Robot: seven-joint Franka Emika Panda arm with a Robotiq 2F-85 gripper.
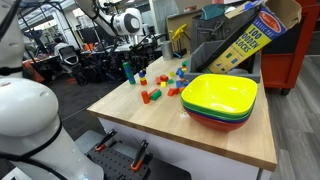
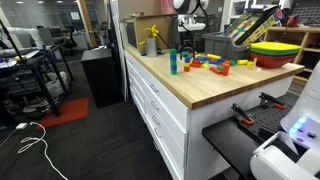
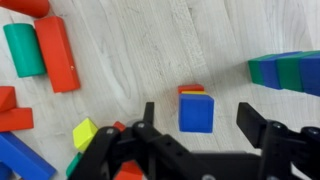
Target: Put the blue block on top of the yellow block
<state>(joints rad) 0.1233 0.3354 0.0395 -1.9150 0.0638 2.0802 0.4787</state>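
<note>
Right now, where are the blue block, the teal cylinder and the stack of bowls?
blue block (image 3: 196, 114): wrist view, centre of its top face
teal cylinder (image 3: 24, 50): wrist view, middle of its side
stack of bowls (image 1: 220, 92): in an exterior view, top bowl's bare inside

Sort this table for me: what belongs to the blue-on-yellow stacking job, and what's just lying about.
Job: blue block; yellow block, only a sliver showing at its edge.
Lying about: teal cylinder, long red block, stacked bowls, blocks box.

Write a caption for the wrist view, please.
Open tool straddling a blue block on top of a yellow block, coloured blocks scattered around.
</note>
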